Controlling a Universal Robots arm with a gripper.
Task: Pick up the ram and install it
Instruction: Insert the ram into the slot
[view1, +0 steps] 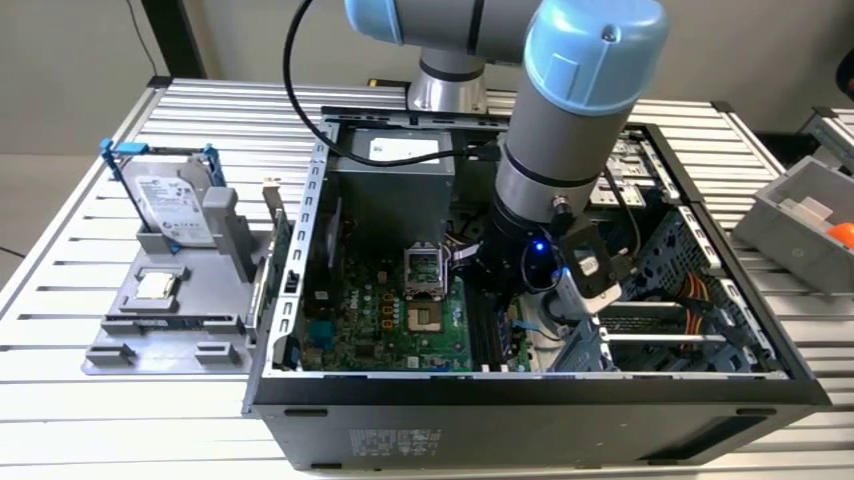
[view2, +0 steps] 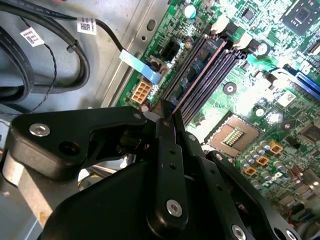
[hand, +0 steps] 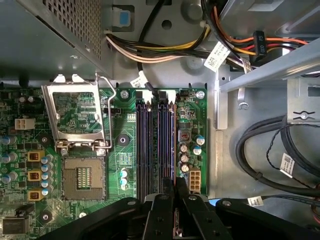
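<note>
The ram (view2: 197, 75) is a thin blue-green stick with dark chips, seen edge-on. It lies along the black memory slot (hand: 170, 145) closest to the bare case wall, inside the open computer case (view1: 534, 385). My gripper (view2: 166, 120) is shut on the ram's near end, a black finger on either side. In the first wrist view the ram (hand: 173, 145) shows as a thin line running from my gripper (hand: 176, 192) along that slot. I cannot tell how deep it sits. In the exterior view my gripper (view1: 505, 290) is low over the motherboard (view1: 387, 330).
An open processor socket (hand: 82, 175) with its raised frame (hand: 80, 117) lies beside the slots. Black cables (hand: 280, 150) and a drive cage (view1: 667, 320) crowd the other side. Outside, a grey fixture (view1: 167, 330) holds a blue-handled hard drive (view1: 174, 205) and a small square chip (view1: 156, 285).
</note>
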